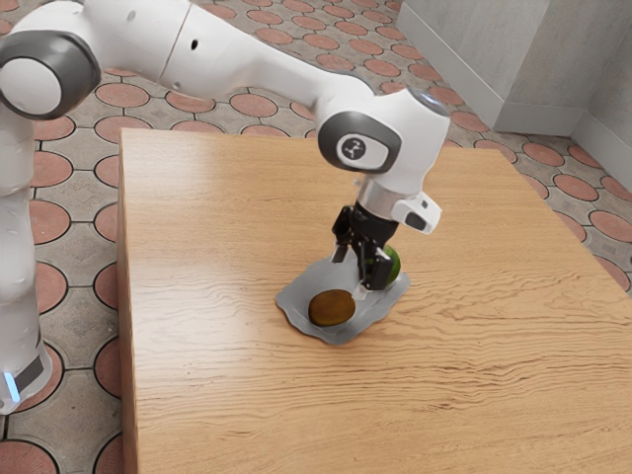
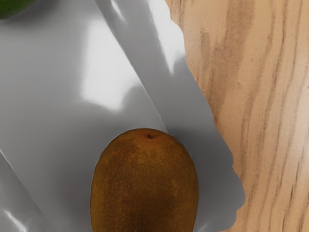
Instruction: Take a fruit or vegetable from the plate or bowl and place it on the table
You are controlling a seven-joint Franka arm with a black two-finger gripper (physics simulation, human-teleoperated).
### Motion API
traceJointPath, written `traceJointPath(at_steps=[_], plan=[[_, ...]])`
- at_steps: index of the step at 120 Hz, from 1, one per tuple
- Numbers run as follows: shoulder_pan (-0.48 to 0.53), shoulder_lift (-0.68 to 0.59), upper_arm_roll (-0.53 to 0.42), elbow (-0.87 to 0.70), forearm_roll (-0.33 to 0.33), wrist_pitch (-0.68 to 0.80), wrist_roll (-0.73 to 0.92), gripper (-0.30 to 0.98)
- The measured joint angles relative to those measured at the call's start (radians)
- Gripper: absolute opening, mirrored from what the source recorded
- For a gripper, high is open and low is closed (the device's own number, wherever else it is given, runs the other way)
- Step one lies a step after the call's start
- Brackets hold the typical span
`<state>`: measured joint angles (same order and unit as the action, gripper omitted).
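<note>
Claw [image 1: 359, 273], fingers apart, right of centre: align it over the brown fruit [image 1: 332, 308] before you descend, clearing the grey dish [image 1: 293, 296].

Place: indoors, kind unclear | round red floor tiles [image 1: 121, 95] | grey walls [image 1: 553, 49] with skirting [image 1: 538, 118] | wooden table [image 1: 217, 217]

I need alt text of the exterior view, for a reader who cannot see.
A robot arm holds its open black gripper over a grey dish on a wooden table. The dish holds a brown fruit and a green fruit.
</note>
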<state>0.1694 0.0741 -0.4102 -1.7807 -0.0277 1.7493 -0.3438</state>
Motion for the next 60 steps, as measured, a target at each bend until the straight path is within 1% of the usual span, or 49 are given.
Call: traceJointPath(at_steps=[60], plan=[[0.012,0.005,0.001,-0.11,0.0,0.126,0.004,0.69]])
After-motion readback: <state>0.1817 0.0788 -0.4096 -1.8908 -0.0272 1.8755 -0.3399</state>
